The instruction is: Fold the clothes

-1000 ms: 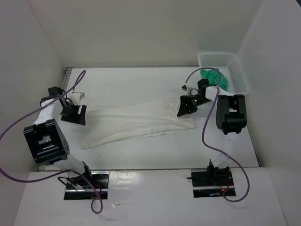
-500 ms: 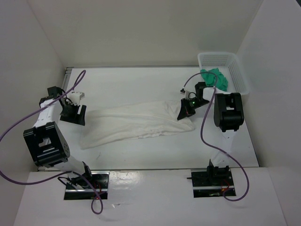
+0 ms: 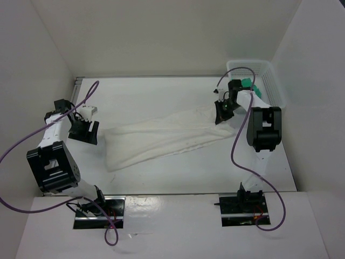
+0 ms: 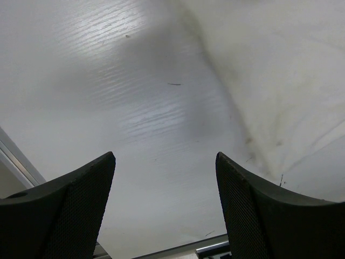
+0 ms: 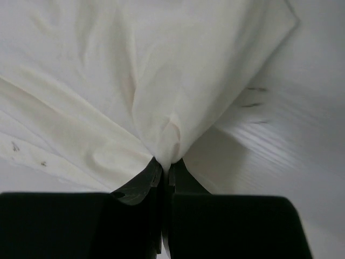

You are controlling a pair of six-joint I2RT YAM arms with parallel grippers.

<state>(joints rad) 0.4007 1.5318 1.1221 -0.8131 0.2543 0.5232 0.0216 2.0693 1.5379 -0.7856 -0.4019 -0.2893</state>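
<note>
The large plain white garment of thin wrinkled fabric [image 3: 161,141] is laid as a long band across the middle of the white table [image 3: 161,94], slanting from near-left to far-right. Its far-right end is pinched, gathered into a peak, between the clenched jaws of the right gripper [image 5: 163,168]. The left gripper [image 4: 164,162] is held over bare table beside the garment's left end, jaws spread, nothing grasped. A small bright green cloth [image 3: 245,85] is noted at the white plastic mesh basket [image 3: 272,81], far-right corner.
</note>
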